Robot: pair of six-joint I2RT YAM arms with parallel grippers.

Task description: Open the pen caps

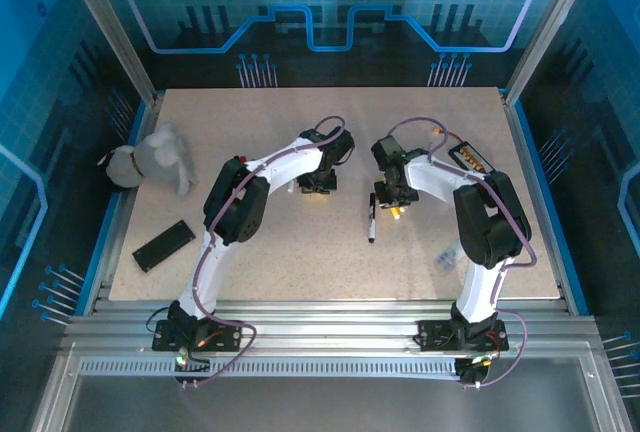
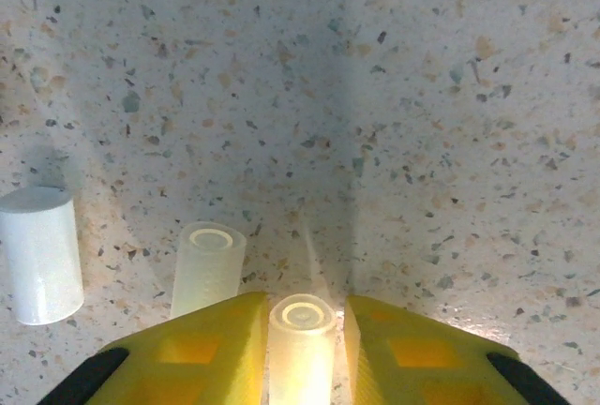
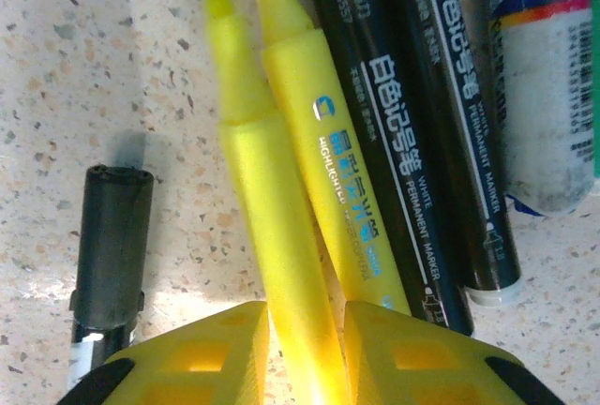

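**Highlighter caps off, a dark pen apparently still capped**

Looking down at the speckled surface (image 1: 330,262), I see the left end effector (image 2: 306,316) set low with a clear cap (image 2: 302,353) between its yellow fingers (image 2: 211,349). The fingers sit close on both sides of the cap. I cannot tell whether they press it or merely flank it. Just beside it to the left lies a second clear cap (image 2: 208,272). A white cap (image 2: 39,255) lies farther left, apart from both.

The right end effector (image 3: 307,321) straddles a yellow highlighter (image 3: 272,236) whose tip is bare. Here too I cannot tell whether the fingers are pinching it or only standing beside it. A second highlighter (image 3: 342,189) touches it on the right, also uncapped. Next come two black markers (image 3: 403,142), then a blue-and-white marker (image 3: 548,77) at the edge. To the left, apart from that bundle, a black pen (image 3: 112,236) appears to have its cap on.

The caps look light, stiff and smooth. Being round, they would likely roll at a nudge or slip out of a skewed pinch. I would take one square across the middle of its barrel, not at the open rim, which may give. The pen body wants holding just behind the cap, so the pull runs straight along its length. The black pen is thin and lies flat, so the fingers would need to come down on either side of it.
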